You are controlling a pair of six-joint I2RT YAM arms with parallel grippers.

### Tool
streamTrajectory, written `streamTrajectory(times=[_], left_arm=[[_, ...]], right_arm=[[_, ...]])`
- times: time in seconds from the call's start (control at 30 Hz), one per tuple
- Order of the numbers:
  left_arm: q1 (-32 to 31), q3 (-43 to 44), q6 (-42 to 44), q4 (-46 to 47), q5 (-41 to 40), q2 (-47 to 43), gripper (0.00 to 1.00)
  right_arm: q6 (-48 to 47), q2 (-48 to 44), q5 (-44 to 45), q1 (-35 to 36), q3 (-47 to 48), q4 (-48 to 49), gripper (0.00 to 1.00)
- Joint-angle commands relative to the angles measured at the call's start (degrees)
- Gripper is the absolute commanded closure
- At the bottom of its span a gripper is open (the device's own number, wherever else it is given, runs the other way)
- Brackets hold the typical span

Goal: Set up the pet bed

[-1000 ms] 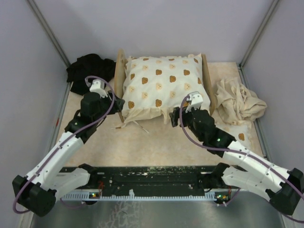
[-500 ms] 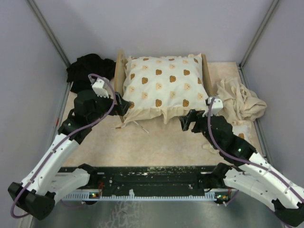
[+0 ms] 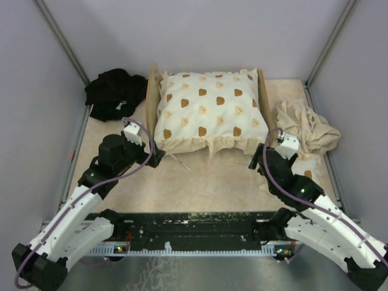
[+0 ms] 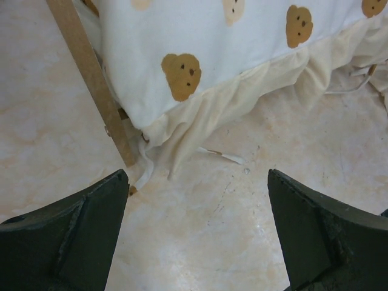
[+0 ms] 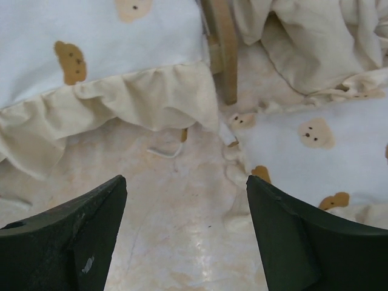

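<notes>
Overhead looks down; wrist views close, share pet bed (image 4: pixel 91 66).

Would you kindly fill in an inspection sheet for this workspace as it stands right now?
Surface: beige marbled tabletop, bare in front of the bed.
Job's things: pet bed at back centre; bear-print cushion lies on it, frill hanging over the near edge; whatever is under it is hidden.
Clutter: black cloth back left; beige cloth right of the bed; second bear-print piece in front of that cloth.
Grippers: left gripper and right gripper both open and empty, at the cushion's near corners.
Cables: purple cable along each arm; no snag seen.
Surroundings: grey walls on three sides; metal corner posts; dark beam and rail along the front.
</notes>
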Motion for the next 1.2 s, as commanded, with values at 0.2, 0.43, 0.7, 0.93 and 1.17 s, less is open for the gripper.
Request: streamTrajectory(times=[0.2, 0.43, 0.7, 0.93, 1.17], left_arm=[[0.1, -0.1, 4.6, 3.8, -3.6, -3.2, 0.0], [0.0, 0.3, 4.9, 1.9, -8.5, -3.9, 0.0], [0.0, 0.0, 5.7, 1.7, -8.3, -4.5, 0.0], [-0.1, -0.1, 6.7, 1.2, -8.0, -5.4, 0.01], [-0.2, -0.1, 7.1, 0.4, -9.1, -5.6, 0.03]], right_arm=[[3.7, 6.0, -9.8, -23.2, -4.0, 2.3, 0.32], [6.2, 6.8, -14.4, -36.6, -9.5, 6.7, 0.32], [7.6, 11.6, -13.1, -39.5, -13.3, 14.4, 0.28], [9.3, 14.8, -9.9, -40.8, -16.8, 17.8, 0.41], [4.7, 7.6, -5.8, -40.8, -15.0, 15.5, 1.0]])
